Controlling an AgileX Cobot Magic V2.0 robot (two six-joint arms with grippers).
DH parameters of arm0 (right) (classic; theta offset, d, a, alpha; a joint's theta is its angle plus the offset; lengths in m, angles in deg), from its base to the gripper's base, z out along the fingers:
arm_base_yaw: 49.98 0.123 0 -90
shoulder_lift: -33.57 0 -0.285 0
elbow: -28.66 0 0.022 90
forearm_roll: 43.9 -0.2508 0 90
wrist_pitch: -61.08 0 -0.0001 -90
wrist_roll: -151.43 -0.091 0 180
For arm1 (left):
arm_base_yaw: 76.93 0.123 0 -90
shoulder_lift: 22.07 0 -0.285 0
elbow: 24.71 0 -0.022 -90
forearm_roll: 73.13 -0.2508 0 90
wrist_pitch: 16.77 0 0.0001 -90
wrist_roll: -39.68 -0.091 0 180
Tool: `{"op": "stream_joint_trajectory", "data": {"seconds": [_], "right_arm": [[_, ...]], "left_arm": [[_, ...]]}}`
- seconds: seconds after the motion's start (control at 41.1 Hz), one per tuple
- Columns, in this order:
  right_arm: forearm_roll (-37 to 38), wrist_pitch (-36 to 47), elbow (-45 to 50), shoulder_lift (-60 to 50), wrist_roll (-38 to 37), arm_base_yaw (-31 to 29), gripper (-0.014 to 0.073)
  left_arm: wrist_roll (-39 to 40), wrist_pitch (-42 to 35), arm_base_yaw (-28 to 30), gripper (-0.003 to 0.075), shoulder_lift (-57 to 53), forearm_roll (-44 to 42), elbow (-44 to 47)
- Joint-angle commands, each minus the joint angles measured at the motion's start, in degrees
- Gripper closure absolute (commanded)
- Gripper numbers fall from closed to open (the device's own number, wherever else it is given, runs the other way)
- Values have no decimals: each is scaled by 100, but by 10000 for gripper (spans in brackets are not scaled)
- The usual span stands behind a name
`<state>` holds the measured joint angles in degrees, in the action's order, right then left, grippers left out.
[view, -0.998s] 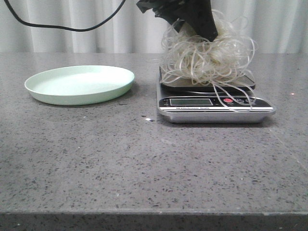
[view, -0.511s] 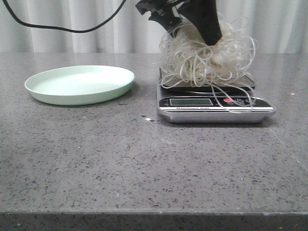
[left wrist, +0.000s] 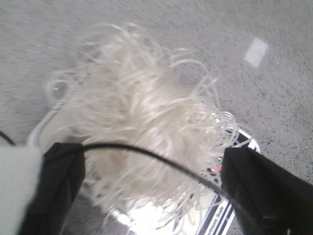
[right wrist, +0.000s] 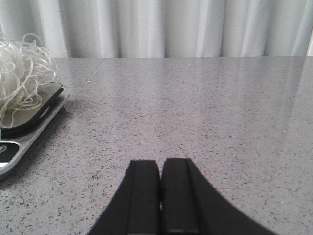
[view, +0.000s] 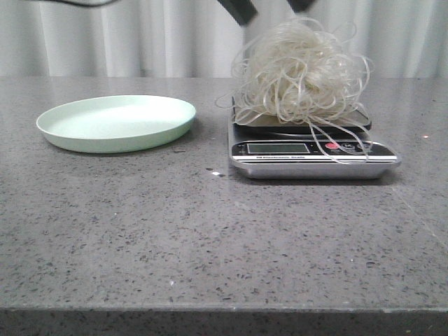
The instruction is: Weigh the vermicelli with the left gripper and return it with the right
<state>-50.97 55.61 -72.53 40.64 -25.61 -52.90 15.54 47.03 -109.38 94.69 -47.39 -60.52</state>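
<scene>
The vermicelli, a whitish nest of thin strands, rests on the kitchen scale at the table's right centre; stray loops hang over the scale's front. My left gripper is open just above it, only its fingertips showing at the top edge of the front view. In the left wrist view the vermicelli lies free between my spread fingers, apart from them. My right gripper is shut and empty, low over bare table to the right of the scale.
An empty pale green plate sits at the left of the grey stone table. A white curtain hangs behind the table. A black cable crosses the left wrist view.
My left gripper has let go of the vermicelli and risen almost out of the front view. The vermicelli has stayed on the scale.
</scene>
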Motion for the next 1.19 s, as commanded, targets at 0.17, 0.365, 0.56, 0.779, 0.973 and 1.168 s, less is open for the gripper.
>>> {"op": "stream_joint_trajectory", "data": {"seconds": [0.17, 0.365, 0.56, 0.779, 0.973, 1.168], "right_arm": [[-9, 437, -43, -80, -5, -25, 442], [-9, 437, -43, -80, -5, -25, 442], [-9, 437, -43, -80, -5, -25, 442], [-9, 517, -43, -80, -5, -25, 442], [-9, 517, -43, -80, -5, -25, 442], [-9, 517, -43, -80, -5, -25, 442]], "left_arm": [[326, 357, 1019, 178, -920, 188, -140], [326, 345, 1643, 303, -1512, 188, 521], [326, -317, 2025, 395, -2500, 130, 1853], [337, -1226, 2123, 507, -3703, -490, 3515], [678, -2098, 2123, 584, -4753, -1104, 5003], [958, -2770, 2123, 584, -5757, -1498, 6275]]}}
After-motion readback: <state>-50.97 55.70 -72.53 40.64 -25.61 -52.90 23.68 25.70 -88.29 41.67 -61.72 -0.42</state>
